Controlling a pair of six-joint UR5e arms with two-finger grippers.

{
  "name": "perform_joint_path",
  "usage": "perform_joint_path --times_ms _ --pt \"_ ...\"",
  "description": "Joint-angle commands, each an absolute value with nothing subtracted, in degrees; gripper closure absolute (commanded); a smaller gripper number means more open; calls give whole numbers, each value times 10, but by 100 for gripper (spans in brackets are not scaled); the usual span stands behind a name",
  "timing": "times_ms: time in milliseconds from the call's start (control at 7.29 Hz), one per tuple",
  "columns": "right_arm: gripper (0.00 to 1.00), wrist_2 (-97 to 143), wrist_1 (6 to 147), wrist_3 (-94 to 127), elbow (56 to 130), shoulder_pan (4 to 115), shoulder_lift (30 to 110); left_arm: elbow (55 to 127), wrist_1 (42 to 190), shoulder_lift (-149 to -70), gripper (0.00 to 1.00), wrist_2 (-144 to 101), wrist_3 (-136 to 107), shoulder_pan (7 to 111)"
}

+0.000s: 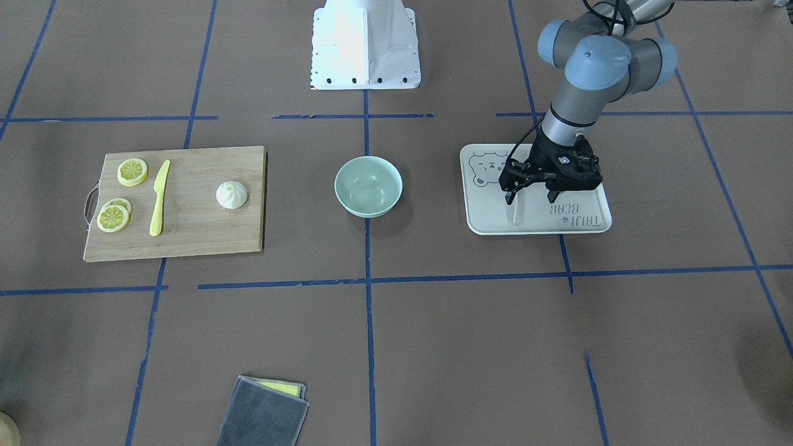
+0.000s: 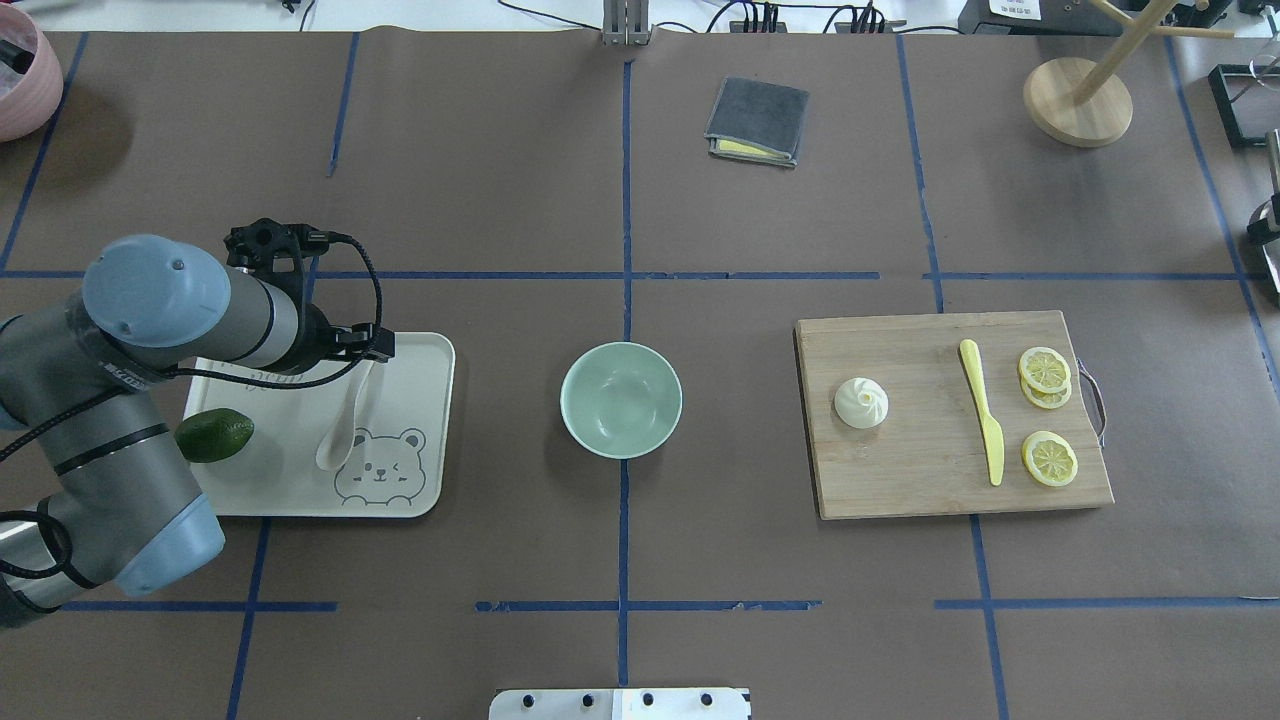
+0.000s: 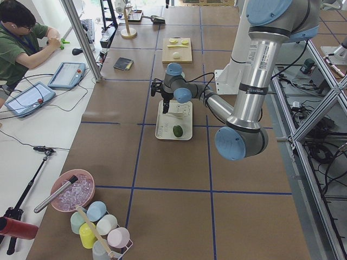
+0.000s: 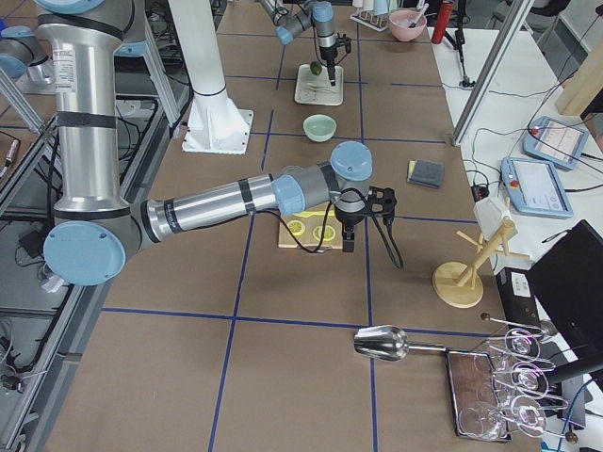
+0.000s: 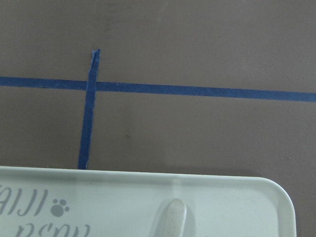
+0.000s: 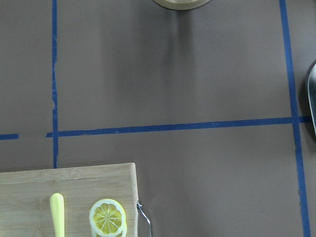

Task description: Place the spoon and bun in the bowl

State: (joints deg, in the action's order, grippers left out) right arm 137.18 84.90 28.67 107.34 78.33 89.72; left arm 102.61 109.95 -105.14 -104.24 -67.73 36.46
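The off-white spoon (image 2: pixel 338 440) lies on a white bear tray (image 2: pixel 425 345), scoop toward the robot. Its handle tip shows in the left wrist view (image 5: pixel 170 219). My left gripper (image 1: pixel 530 197) is open and hangs just above the tray, its fingers either side of the spoon's handle. The mint-green bowl (image 2: pixel 621 400) stands empty at the table's middle. The white bun (image 2: pixel 861 402) sits on a wooden cutting board (image 2: pixel 920 485). My right gripper (image 4: pixel 349 240) hovers high over the board's outer end; it is open.
A green fruit (image 2: pixel 214 435) lies on the tray beside my left arm. A yellow knife (image 2: pixel 982 410) and lemon slices (image 2: pixel 1048 458) lie on the board. A folded grey cloth (image 2: pixel 757 120) and a wooden stand (image 2: pixel 1077 100) sit at the far side.
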Motion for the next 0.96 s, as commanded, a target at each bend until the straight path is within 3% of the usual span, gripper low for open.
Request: perform_joint_path --times_ms 0,823 --pt "0 1369 849 332 1090 757 884 1021 1099 -1051 13 -1038 -679 354" --pt "0 1349 849 392 1100 712 860 1012 1096 -1049 33 -1041 -680 336"
